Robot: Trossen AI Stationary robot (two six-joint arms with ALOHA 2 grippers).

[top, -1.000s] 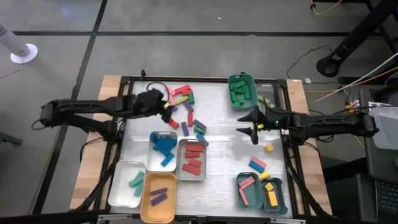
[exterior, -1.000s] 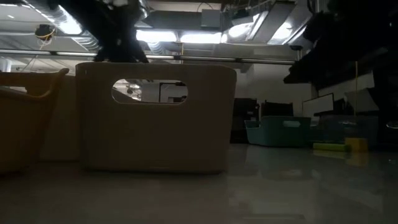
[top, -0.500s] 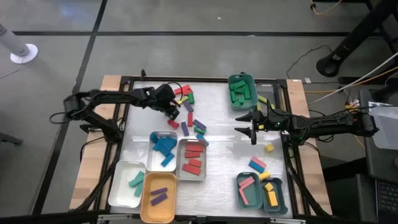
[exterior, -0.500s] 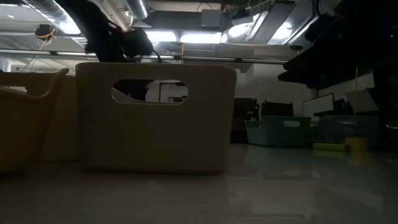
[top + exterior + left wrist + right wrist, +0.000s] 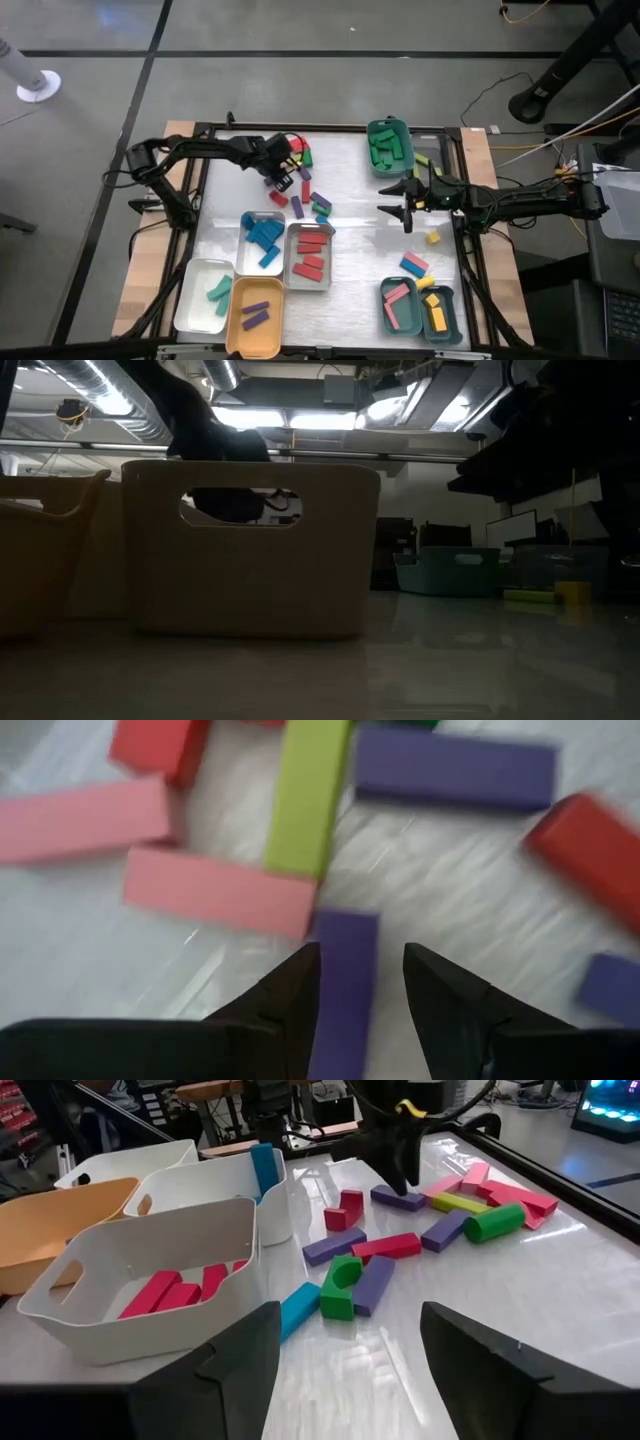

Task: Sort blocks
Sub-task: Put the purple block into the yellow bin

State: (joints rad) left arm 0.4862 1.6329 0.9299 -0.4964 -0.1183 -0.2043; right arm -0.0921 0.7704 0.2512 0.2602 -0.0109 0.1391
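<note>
The loose blocks (image 5: 300, 180) lie flat in a heap at the far left of the table: red, pink, purple, lime and green. My left gripper (image 5: 281, 181) is down over this heap, open. In the left wrist view its fingers (image 5: 360, 960) stand on either side of one end of a purple block (image 5: 345, 985), next to a pink block (image 5: 215, 892) and a lime block (image 5: 305, 795). My right gripper (image 5: 401, 206) hovers open right of the table's middle. The right wrist view shows its fingers (image 5: 365, 1365) spread wide, touching nothing.
A green tray (image 5: 388, 147) of green blocks stands at the far edge. White, grey and orange trays (image 5: 310, 255) with blue, red, teal and purple blocks sit near left. Teal trays (image 5: 420, 308) hold pink and yellow blocks. A yellow block (image 5: 432, 237) and a pink-and-blue pair (image 5: 414, 264) lie loose.
My left arm has lowered its gripper, already over the heap of loose blocks, down around the purple one. The blocks have not visibly shifted.
</note>
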